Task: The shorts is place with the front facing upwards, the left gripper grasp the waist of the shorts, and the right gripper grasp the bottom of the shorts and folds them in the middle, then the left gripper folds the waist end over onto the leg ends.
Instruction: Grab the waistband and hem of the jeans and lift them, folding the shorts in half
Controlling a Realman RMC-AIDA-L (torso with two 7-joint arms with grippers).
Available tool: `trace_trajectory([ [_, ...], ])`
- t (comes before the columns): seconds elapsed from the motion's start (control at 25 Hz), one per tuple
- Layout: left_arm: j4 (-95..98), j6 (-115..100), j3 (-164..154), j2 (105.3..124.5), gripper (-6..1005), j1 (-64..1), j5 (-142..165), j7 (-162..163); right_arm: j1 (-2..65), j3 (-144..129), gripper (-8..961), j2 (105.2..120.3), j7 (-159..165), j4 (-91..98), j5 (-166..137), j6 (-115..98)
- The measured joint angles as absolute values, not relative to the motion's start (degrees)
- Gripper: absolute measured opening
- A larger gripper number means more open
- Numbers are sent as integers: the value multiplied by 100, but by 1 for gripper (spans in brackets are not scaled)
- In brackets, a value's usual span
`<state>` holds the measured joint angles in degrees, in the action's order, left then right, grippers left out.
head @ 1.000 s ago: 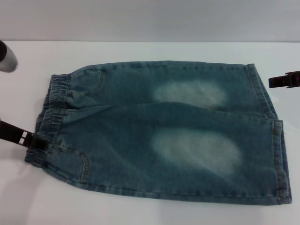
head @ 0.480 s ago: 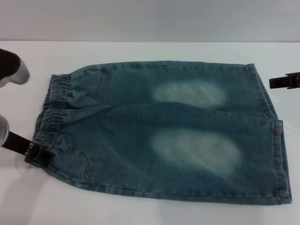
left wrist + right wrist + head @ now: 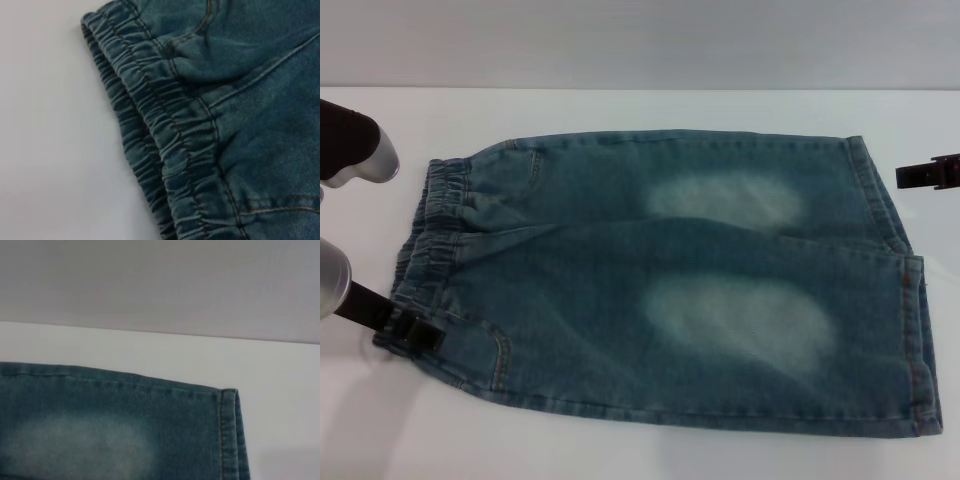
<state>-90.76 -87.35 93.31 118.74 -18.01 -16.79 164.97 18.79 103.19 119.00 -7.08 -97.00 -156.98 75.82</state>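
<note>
The faded blue denim shorts [image 3: 660, 280] lie flat on the white table [image 3: 620, 110], front up, elastic waistband [image 3: 425, 250] at 9 o'clock and leg hems [image 3: 915, 300] at 3 o'clock. Over the last second the left gripper [image 3: 410, 333] has slid in from the edge and now touches the waistband's near corner, around 8 o'clock; can't tell how its jaws stand, but they haven't caught any cloth. So I'd guess the waist grasp is about to happen. The right gripper [image 3: 925, 174] hasn't budged, parked just beside the far hem at 2 o'clock, jaws unreadable too.
</note>
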Motion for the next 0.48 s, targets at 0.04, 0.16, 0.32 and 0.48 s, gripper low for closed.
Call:
trace_trajectory([
  [0.04,-9065,-8736,9322,11874,797,-1810,-1679,16497,1877,10319,702,11901,-708,-9706,-15697,7583],
  [0.16,-9045,-8748,9323,11874,791,-1833,-1679,16501,1877,10319,702,11897,-710,-9746,-15678,7592],
  [0.32,-9023,-8783,9360,11857,784,-1847,-1637,16504,1869,10319,702,11894,-712,-9809,-15671,7619],
  [0.48,-9019,-8829,9338,11857,647,-1884,-1624,16502,1839,10319,701,11892,-712,-9850,-15671,7624],
])
